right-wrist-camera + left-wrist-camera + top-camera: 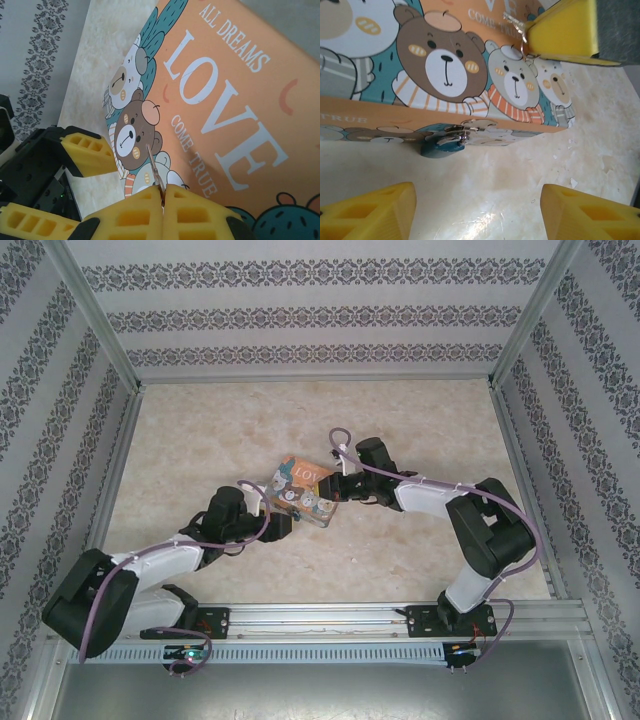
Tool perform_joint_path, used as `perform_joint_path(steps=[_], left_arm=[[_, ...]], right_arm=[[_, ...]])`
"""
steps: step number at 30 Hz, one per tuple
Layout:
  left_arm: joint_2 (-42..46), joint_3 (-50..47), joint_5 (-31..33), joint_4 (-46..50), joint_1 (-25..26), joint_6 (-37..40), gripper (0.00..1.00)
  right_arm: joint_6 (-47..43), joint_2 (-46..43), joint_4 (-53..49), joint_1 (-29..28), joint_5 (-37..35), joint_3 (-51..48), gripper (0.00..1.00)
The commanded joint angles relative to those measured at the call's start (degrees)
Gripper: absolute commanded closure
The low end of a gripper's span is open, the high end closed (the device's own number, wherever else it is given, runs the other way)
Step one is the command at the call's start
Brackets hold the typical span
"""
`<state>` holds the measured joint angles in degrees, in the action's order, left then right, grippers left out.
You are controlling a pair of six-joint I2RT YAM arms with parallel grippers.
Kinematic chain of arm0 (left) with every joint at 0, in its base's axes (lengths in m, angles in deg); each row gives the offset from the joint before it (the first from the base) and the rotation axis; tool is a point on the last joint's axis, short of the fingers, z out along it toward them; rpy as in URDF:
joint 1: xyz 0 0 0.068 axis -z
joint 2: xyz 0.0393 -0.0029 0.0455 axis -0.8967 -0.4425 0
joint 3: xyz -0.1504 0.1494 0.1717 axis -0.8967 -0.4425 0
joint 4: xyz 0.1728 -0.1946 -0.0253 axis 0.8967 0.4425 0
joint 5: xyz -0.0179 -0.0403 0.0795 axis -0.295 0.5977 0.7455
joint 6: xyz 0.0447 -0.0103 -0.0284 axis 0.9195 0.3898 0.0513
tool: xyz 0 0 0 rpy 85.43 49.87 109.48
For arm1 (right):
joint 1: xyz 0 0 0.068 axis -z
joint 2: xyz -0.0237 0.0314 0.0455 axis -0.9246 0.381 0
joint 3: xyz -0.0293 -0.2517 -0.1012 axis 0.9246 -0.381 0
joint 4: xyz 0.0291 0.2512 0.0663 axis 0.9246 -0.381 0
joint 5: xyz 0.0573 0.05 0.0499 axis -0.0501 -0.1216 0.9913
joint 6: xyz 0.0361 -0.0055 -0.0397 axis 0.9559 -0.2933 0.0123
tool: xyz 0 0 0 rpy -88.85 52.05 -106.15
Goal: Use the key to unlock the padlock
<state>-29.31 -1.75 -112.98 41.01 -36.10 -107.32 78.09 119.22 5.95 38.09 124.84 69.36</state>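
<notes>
The teal padlock [442,145], with a silvery shackle, hangs on the front edge of the cartoon "LOVE" tin [445,65]. My left gripper [477,210] is open, its yellow fingers spread wide over the bare table just in front of the padlock. Nothing lies between them. My right gripper [163,192] is shut on the key [154,167], a thin metal sliver that sticks out past the fingertips over the tin's lid [225,115]. In the top view the left gripper [285,525] and the right gripper [340,485] flank the tin [303,490].
The marble-patterned table [400,420] lies inside patterned walls with metal frame posts [100,320]. Both arms' purple cables [230,540] loop near the tin. Small white flecks [572,182] lie on the table by the tin's corner.
</notes>
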Motion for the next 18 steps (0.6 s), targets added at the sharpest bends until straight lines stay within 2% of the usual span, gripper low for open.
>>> perform_joint_path(steps=[1, 12, 18], left_arm=[[-2.0, -0.4, 0.0, -6.0, -0.3, 1.5, 0.34], [-12.7, 0.8, 1.4, -15.3, 1.4, 2.3, 0.35], [-19.1, 1.2, 1.6, -21.9, 1.5, 0.5, 0.4]], right_arm=[[-2.4, 1.9, -3.6, -0.2, -3.2, 0.6, 1.0], [-2.9, 1.4, -4.5, -0.2, -3.4, 0.8, 1.0], [-3.0, 1.3, -4.5, -0.2, -3.5, 0.8, 1.0]])
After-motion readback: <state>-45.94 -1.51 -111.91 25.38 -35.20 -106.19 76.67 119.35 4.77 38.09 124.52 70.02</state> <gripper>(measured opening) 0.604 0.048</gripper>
